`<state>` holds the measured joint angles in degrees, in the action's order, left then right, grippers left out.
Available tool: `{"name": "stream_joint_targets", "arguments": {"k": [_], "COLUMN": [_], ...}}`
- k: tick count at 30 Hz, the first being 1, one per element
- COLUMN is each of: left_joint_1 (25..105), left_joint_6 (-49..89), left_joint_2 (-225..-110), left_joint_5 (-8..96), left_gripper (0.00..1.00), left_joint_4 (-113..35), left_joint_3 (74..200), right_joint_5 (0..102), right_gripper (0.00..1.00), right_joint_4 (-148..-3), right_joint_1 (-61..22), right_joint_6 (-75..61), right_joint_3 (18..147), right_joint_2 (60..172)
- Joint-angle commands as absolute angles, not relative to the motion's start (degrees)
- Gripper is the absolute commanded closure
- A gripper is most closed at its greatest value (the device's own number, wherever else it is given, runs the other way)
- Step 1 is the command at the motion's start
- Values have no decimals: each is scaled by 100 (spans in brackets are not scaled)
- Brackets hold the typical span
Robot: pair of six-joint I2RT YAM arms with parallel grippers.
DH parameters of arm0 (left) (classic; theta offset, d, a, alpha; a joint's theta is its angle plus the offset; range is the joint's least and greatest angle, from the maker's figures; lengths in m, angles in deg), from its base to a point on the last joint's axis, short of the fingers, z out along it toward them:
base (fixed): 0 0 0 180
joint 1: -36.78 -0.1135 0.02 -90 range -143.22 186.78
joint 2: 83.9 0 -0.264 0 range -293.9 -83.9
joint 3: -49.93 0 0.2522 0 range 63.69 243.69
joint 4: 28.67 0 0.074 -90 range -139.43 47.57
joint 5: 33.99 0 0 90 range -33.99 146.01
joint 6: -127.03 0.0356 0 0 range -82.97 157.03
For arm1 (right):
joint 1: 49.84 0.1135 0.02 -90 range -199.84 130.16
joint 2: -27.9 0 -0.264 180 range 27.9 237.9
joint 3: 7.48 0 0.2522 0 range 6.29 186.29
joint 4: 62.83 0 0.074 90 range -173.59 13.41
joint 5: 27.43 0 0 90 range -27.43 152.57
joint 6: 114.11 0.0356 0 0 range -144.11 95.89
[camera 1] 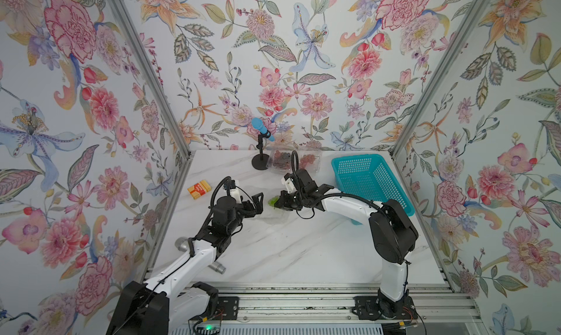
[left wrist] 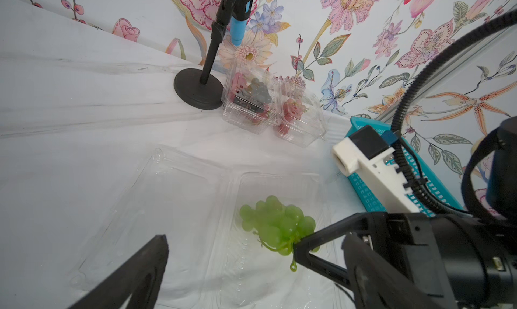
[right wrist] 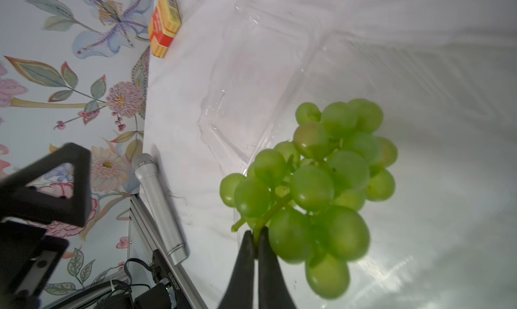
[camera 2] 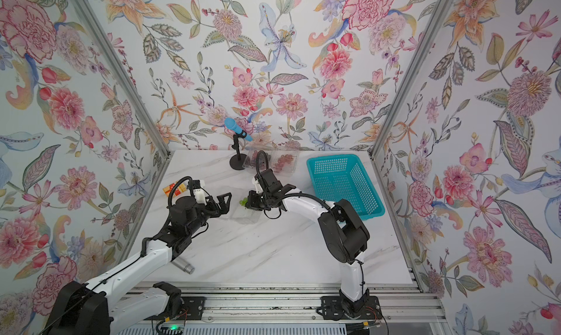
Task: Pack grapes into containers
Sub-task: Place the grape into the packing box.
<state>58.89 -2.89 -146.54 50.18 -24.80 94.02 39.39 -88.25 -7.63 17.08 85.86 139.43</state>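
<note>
1. The right gripper (right wrist: 256,233) has its jaws pinched tight on the stalk of the green grape bunch (right wrist: 316,181), with no gap between the black tips.
2. The bunch runs lengthwise straight out from the jaws. Its stalk end sits at the tips, and the berries spread away from them towards the robot's left side, as both top views show.
3. The fruit is over one half of the open clamshell container (left wrist: 179,204), which lies opened out flat in the middle of the white marble-look worktop (camera 1: 288,257). Whether the berries touch the plastic cannot be told.
4. The left gripper (camera 1: 258,204) faces the bunch from the opposite side, just beside the open container. Its jaws are spread wide and hold nothing.
5. At the back of the worktop two more clear boxes stand side by side and touching. The dark-grape container (left wrist: 249,97) holds the dark purple bunch (left wrist: 257,90), and the red-grape container (left wrist: 299,117) holds the red bunch (left wrist: 292,109).
6. A blue microphone (camera 1: 262,129) on a black stand (camera 1: 260,162) sits just beside the dark-grape container.
7. A teal basket (camera 1: 356,159) lies on the robot's right side.
8. An orange-and-yellow box (camera 1: 198,189) lies near the left wall.
9. A silver microphone (right wrist: 159,206) lies near the front edge of the worktop.
</note>
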Motion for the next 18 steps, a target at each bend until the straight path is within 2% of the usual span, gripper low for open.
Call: {"name": "stream_joint_targets", "arguments": {"k": [1, 13, 18], "left_joint_1": [5823, 5826, 5833], "left_joint_6": [-349, -372, -354], "left_joint_2": [-14714, -14927, -14973], "left_joint_5": [4918, 4854, 4836], "left_gripper": [0, 0, 0], "left_joint_4": [-2363, -2351, -2409], "left_joint_3": [9331, 9467, 9551], "right_joint_5": [4000, 3973, 3841], "right_gripper": [100, 100, 87], "right_joint_4": [-8575, -8401, -8397], "right_joint_1": [-813, -1123, -1231], "right_joint_6": [1600, 1315, 1186], "right_joint_3": [8250, 7431, 7422], "right_joint_2": [13725, 13628, 13437]}}
